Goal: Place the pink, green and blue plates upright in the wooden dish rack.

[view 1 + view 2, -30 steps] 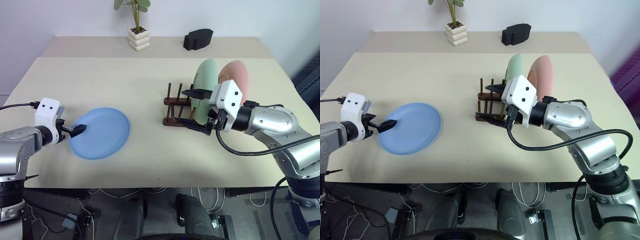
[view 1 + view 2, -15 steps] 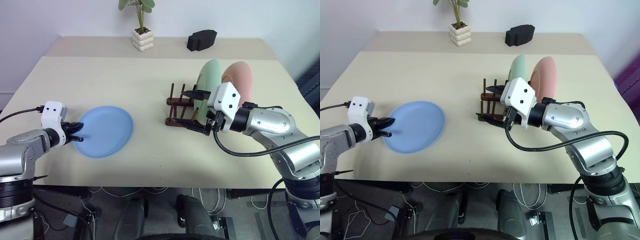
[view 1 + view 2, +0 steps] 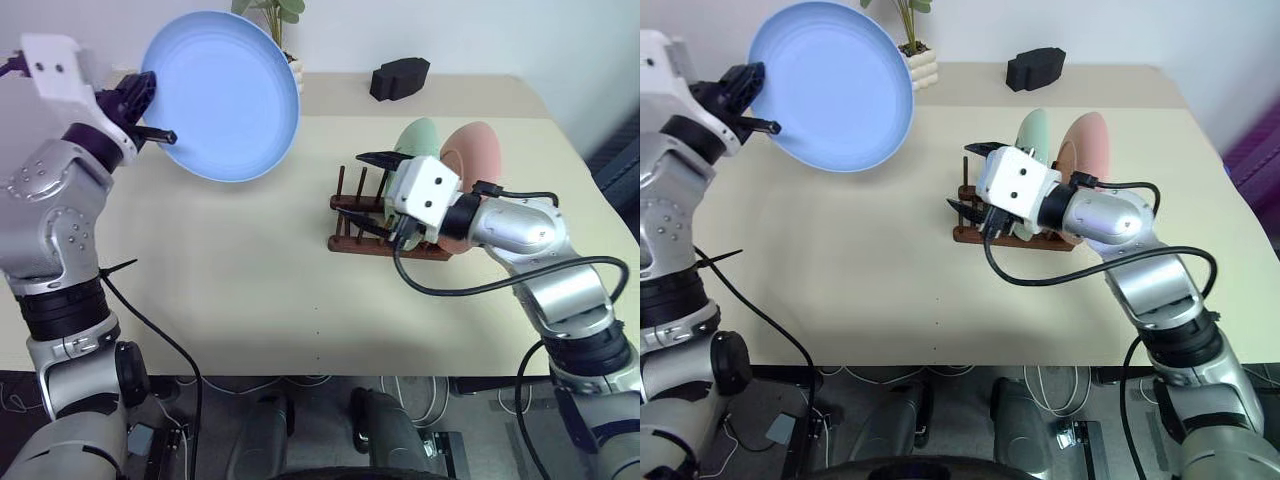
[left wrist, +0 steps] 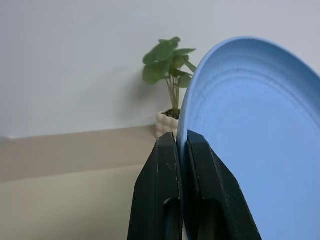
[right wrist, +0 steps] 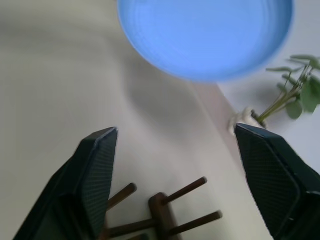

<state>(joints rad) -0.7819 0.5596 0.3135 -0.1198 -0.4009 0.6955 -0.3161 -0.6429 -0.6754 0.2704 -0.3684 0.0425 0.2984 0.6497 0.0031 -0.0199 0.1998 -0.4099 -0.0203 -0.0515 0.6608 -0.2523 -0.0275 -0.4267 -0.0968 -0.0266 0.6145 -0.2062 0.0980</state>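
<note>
Rim of blue plate (image 3: 225, 95) pinched in raised left claw (image 3: 150, 108).

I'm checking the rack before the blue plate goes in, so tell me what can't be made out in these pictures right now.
- Which slots the green plate and pink plate sit in: the right gripper and its arm cover their lower halves in both eye views.
- The right part of the wooden dish rack's far rail: behind that arm.
- The blue plate in the left wrist view: cut off by the picture's edge.
</note>
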